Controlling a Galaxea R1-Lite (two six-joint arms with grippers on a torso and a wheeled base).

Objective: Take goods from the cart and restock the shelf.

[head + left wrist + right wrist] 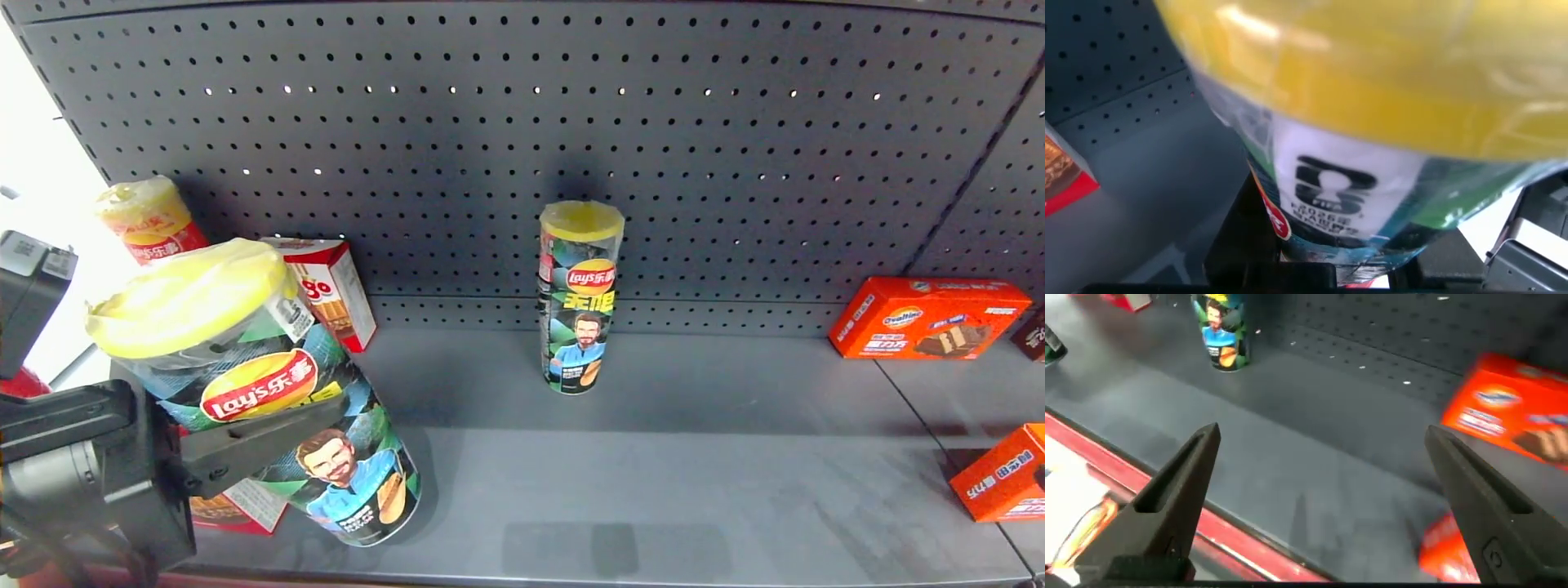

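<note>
The left end effector (277, 425) clamps the can (257, 384) mid-body at the shelf's (653, 457) 8 o'clock; right end effector (1323, 431) spread wide, holding nothing.

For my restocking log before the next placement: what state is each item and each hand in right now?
left hand: shut on held chip can.
held chip can: tilted, yellow lid on.
back chip can: upright on the shelf, lid on.
red-and-white box: standing, closed.
orange box: closed, near the back panel.
right hand: open, empty.
</note>
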